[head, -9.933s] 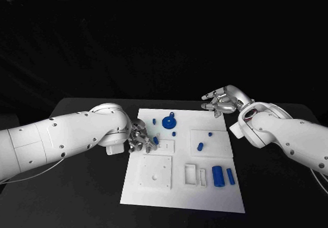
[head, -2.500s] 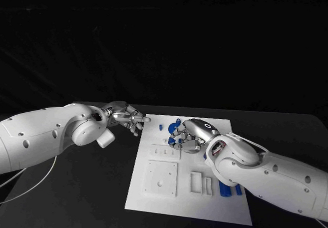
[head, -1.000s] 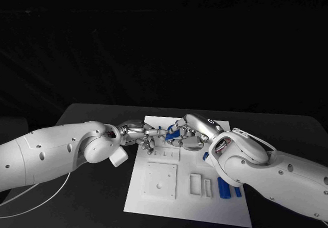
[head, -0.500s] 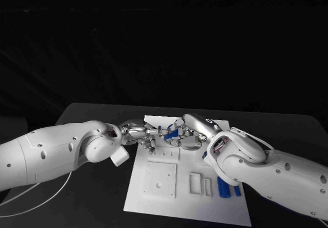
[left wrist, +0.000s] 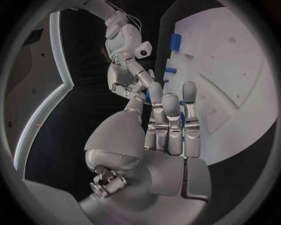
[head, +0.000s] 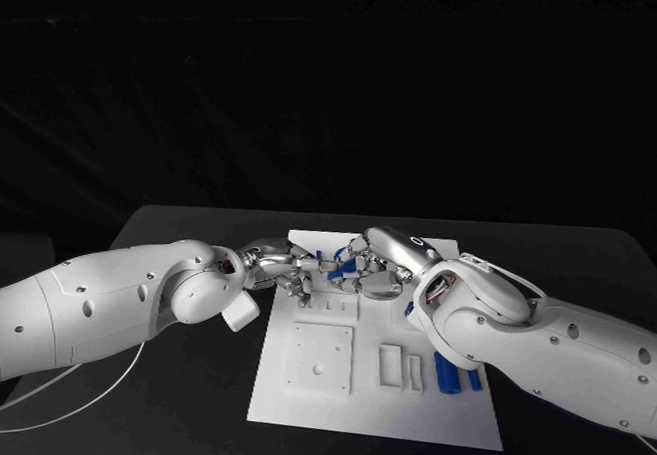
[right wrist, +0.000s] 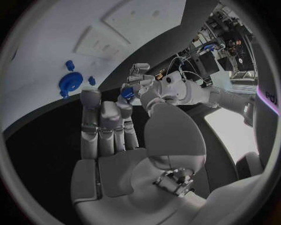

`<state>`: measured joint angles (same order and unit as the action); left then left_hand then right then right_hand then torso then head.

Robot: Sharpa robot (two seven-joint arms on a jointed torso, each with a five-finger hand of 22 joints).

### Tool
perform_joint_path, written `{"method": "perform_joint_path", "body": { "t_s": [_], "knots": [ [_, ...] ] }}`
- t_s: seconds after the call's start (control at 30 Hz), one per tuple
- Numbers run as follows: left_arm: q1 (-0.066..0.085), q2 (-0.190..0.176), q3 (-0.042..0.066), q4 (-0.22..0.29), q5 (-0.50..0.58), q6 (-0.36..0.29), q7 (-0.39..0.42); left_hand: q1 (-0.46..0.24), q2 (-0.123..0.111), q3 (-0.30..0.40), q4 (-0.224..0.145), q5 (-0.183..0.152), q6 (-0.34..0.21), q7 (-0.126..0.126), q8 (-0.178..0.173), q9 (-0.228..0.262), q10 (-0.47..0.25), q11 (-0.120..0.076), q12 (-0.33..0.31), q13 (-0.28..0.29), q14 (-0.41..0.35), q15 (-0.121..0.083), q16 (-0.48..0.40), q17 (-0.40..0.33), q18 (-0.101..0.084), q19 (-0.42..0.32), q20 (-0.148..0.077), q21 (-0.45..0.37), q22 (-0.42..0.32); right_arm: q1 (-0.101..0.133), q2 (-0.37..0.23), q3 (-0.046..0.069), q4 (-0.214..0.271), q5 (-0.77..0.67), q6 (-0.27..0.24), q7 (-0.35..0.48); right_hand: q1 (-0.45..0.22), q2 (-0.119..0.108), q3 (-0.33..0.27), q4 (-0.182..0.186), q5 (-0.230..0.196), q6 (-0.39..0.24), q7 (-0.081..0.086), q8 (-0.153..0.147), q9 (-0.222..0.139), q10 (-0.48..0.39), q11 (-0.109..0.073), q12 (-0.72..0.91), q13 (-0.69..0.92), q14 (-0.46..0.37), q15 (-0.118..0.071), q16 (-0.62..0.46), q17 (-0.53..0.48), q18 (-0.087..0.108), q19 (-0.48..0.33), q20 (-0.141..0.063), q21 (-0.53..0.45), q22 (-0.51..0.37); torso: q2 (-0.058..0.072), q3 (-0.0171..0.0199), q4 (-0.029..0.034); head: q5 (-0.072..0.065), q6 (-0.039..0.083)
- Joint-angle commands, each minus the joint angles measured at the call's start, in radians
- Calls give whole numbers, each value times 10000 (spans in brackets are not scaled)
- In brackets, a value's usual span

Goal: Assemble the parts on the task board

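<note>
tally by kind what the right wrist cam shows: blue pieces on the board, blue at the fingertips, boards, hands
round blue disc lying on the board: 1
small blue pieces beside it: 2
blue piece at the fingertips where the hands meet: 1
task board: 1
hands, right hand and left hand: 2
total: 7

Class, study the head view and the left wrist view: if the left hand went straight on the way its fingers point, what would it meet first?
Most likely the right hand: the left hand points across the task board at it, and a small blue part sits between their fingertips. Depth is unclear, so who holds it is uncertain.
</note>
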<state>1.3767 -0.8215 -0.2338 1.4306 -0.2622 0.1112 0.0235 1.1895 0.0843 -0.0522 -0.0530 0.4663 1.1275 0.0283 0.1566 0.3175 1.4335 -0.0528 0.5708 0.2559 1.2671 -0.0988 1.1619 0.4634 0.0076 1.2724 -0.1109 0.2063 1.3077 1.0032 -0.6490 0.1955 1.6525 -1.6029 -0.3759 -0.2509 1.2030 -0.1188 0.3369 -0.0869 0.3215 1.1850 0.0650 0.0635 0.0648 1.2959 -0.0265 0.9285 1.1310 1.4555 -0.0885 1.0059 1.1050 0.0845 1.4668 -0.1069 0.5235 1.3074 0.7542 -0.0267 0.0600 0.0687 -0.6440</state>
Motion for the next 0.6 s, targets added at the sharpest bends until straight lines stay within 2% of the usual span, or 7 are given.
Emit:
{"method": "perform_joint_path", "body": {
  "t_s": [0.03, 0.2, 0.27, 0.4, 0.47, 0.6],
  "knots": [
    [0, 11, 6, 26, 21, 278, 127, 103, 44, 100, -202, 297, 83, -49, -18, 485, 94, -56, -82, -24, 38, -55, 49, 27, -76, -9, -106, 101, 202, -3, 12, 10, -32, -104, 161, 68, 90, 8, -15, 22, 7, 17, -19, -12, 4, 7, -76, -32, 11, 0, -48, -4, 11, -182, 447, -77, 28, 577, -3, -3, 1, -3, -9],
    [0, -2, 7, 22, 1, 357, 137, -63, 49, 238, -446, 375, 49, -126, -122, 1757, 149, -87, -104, 24, 55, -78, 70, 90, -76, -78, -123, 288, 193, -3, 20, 10, -57, -106, 187, 66, 90, 8, -15, 22, 7, 17, -19, -12, 4, 7, -76, -32, 11, 0, -48, -4, 11, -182, 447, -77, 28, 577, 0, -5, 5, -17, -20],
    [0, -6, 7, 16, -1, 427, 126, -99, 53, 262, -457, 356, 66, -137, -197, 2027, 160, -102, -107, 36, 55, -79, 67, 104, -76, -96, -123, 326, 189, -3, 25, 10, -66, -111, 202, 65, 90, 8, -15, 22, 7, 17, -19, -12, 4, 7, -76, -32, 11, 0, -48, -4, 11, -182, 447, -77, 28, 577, 0, -4, 5, -19, -20],
    [0, -7, 7, 8, -4, 591, 84, -131, -15, 209, -436, 176, 63, -97, -409, 2036, 149, -77, -140, 30, 55, -66, 43, 103, -76, -118, -114, 342, 185, -4, 44, 10, -89, -124, 227, 64, 94, 16, -4, 6, 16, 28, -22, -11, 4, 6, -77, -27, 22, 0, -49, -6, 15, -183, 445, -77, 25, 577, 1, -4, 9, -33, -31],
    [0, -6, 7, 8, -10, 646, 71, -58, -16, 205, -455, 182, 171, -98, -564, 1996, 172, -81, -160, 25, 69, -71, 41, 110, -76, -120, -119, 358, 183, -4, 53, 9, -102, -127, 237, 65, 96, 19, -1, 2, 19, 32, -22, -11, 5, 6, -78, -25, 25, 0, -49, -7, 16, -183, 444, -77, 24, 577, 1, -5, 10, -32, -36],
    [0, 0, 8, 11, -53, 747, 58, 235, 46, 340, -643, 373, 272, -148, -558, 2067, 257, -107, -158, 24, 115, -99, 79, 135, -76, -103, -141, 392, 195, -5, 73, 9, -128, -132, 251, 65, 96, 19, -1, 2, 19, 32, -22, -11, 5, 6, -78, -25, 25, 0, -49, -7, 16, -183, 444, -77, 24, 577, 3, -2, 7, -31, -50]
  ]
}}
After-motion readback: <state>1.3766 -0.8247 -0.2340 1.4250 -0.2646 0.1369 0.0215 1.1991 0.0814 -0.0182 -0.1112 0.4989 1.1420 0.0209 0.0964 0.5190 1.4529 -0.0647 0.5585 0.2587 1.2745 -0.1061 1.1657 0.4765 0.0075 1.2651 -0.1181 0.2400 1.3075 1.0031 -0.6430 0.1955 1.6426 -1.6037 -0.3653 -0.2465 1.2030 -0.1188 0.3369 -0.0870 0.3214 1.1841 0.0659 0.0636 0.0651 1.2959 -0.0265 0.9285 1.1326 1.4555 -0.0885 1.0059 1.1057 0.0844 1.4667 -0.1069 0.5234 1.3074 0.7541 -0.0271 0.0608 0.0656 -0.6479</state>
